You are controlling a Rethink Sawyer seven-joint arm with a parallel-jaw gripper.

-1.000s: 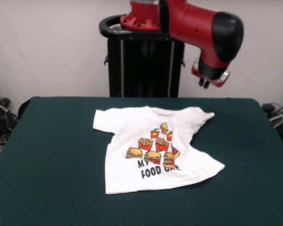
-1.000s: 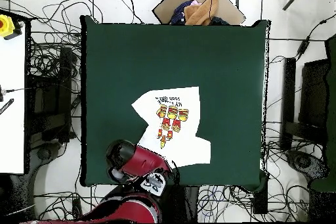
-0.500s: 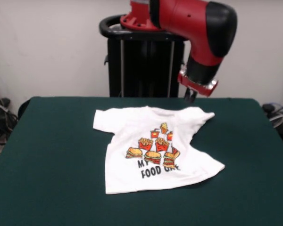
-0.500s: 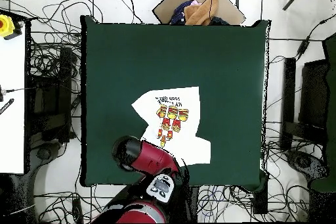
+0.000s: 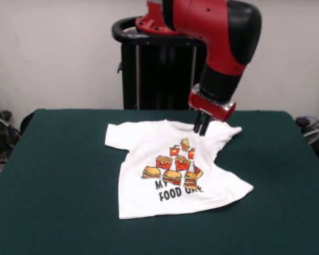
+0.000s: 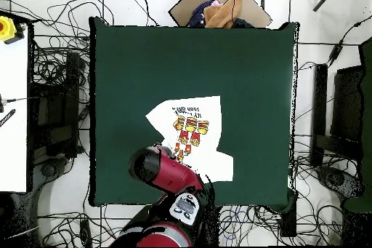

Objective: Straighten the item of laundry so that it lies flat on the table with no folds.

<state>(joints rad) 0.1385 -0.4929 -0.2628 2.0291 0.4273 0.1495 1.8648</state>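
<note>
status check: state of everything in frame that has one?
T-shirt: print side up on the table, not flat, right side creased over part of the text.
pincer: over the shirt's collar edge, holding nothing; open or shut unclear.
table: green top, carries only the shirt.

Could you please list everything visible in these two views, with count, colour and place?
T-shirt: one, white with red-orange burger-and-fries print and black text, near the table's middle, one side folded over.
Table: one, dark green top, filling most of both views.
Cardboard box: one, brown, holding orange and dark cloth, beyond the table's far edge in the overhead view.
Cables: many, black, on the white floor around the table.
Pedestal: one, black, behind the table in the front view.
Arm: one, red and black, reaching down over the shirt's collar end.
Gripper: one, dark, just above the shirt's collar area.
</note>
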